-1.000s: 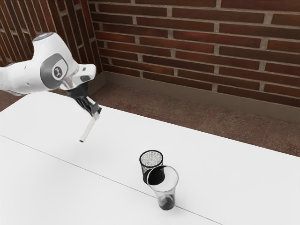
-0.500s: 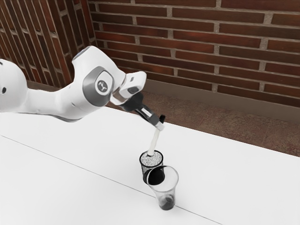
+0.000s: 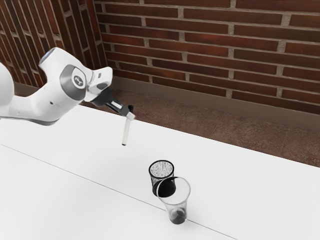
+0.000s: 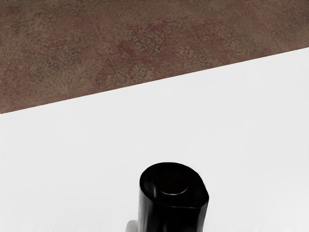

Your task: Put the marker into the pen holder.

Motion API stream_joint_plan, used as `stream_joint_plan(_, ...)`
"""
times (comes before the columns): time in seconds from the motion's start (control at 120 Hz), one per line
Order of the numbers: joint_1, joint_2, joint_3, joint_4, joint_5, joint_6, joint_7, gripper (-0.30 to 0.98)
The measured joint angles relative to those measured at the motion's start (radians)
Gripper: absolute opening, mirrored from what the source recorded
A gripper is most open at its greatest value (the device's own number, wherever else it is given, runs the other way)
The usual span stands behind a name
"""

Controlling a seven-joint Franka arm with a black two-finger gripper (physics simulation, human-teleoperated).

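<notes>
Marker (image 3: 125, 134) in the pincer (image 3: 130, 115), apart from the pen holder (image 3: 161, 171).

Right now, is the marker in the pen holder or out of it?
Out. The marker is held in the end effector, to the exterior view's left of the pen holder.

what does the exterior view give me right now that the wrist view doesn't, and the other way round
Exterior view: the mesh pen holder, the clear cup, the brick wall, the white arm, and the gripper with its jaws shut on the marker, which hangs above the table, outside the holder.

Wrist view: the round recess in the end of the marker's black part.

Both: the marker's black upper end, the white table and the brown floor.
</notes>
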State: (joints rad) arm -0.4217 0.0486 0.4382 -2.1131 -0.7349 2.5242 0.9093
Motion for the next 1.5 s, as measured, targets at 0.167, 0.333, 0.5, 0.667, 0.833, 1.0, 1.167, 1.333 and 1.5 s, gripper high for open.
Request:
stream_joint_plan(0.167,-0.069,0.006,-0.002,0.0,-0.003,0.005,0.036,-0.07)
stream_joint_plan(0.333,-0.087,0.011,-0.003,0.001,-0.008,0.01,0.065,-0.07)
stream_joint_plan(0.5,-0.12,0.027,-0.004,0.002,-0.02,0.026,0.087,-0.06)
stream_joint_plan(0.667,-0.156,0.029,-0.006,0.004,-0.03,0.042,0.103,-0.06)
stream_joint_plan(0.833,-0.203,0.03,-0.005,0.002,-0.038,0.063,0.112,-0.06)
stream_joint_plan(1.0,-0.234,0.034,-0.005,-0.015,-0.05,0.08,0.115,-0.06)
stream_joint_plan(1.167,-0.257,0.036,-0.005,-0.034,-0.069,0.097,0.117,-0.06)
stream_joint_plan(1.333,-0.259,0.053,-0.005,-0.05,-0.087,0.111,0.121,-0.06)
stream_joint_plan(1.5,-0.265,0.073,-0.005,-0.053,-0.104,0.126,0.125,-0.06)
